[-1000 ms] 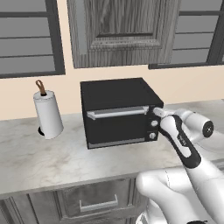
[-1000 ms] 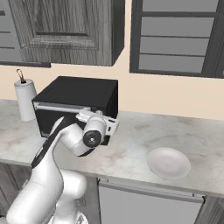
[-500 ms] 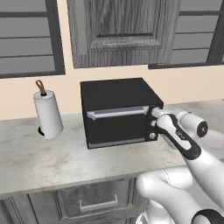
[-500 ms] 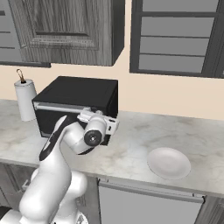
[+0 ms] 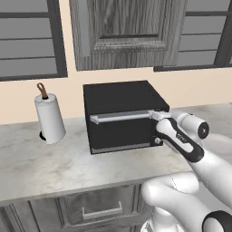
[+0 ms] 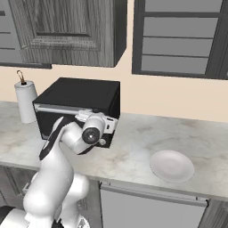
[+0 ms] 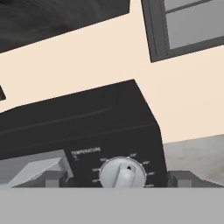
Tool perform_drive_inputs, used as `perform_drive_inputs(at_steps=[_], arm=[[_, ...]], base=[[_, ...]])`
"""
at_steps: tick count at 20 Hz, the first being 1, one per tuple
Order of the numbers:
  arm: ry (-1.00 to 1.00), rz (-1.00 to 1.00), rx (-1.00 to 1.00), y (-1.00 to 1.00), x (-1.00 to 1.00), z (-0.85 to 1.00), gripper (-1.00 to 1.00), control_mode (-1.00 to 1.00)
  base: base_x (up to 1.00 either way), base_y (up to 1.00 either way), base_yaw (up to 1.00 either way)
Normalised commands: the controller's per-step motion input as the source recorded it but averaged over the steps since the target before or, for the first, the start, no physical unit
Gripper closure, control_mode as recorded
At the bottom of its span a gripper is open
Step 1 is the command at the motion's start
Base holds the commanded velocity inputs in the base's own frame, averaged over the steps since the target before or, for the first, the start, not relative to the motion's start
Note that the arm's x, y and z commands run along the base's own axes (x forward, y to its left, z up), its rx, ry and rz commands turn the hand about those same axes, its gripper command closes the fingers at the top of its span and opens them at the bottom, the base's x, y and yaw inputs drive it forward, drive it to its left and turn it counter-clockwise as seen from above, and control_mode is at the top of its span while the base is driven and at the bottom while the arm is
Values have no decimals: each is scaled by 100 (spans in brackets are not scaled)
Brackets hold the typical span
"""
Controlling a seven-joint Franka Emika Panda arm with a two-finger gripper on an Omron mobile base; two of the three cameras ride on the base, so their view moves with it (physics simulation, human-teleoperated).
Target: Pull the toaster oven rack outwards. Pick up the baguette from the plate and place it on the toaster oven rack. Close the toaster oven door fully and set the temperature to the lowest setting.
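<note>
Straddling the temperature knob, the jaws stand apart, tips cut off; lower knobs hidden.

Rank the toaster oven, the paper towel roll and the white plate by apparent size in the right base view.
1. toaster oven, clearly largest.
2. plate.
3. paper towel roll, though it stands farther from the camera, so this ranking against the plate is unsure.

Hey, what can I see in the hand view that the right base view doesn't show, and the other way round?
Hand view: the temperature knob close up with its printed label, between the two finger tips.
Right base view: the empty white plate on the counter, the paper towel roll and the arm.
Both: the black toaster oven, door closed, its silver handle, and the wall.
</note>
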Motion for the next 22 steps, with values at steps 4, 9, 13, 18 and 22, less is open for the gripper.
perform_drive_inputs(at_steps=[4,9,13,18,22], arm=[[0,0,0,0,8,-25,-100,-100],[0,0,0,-2,0,-11,-100,-100],[0,0,0,-1,8,0,-100,-100],[0,0,0,0,5,0,-100,-100],[0,0,0,0,0,-18,-100,-100]], base=[[0,0,0],[0,0,0],[0,0,0],[0,0,0],[0,0,0]])
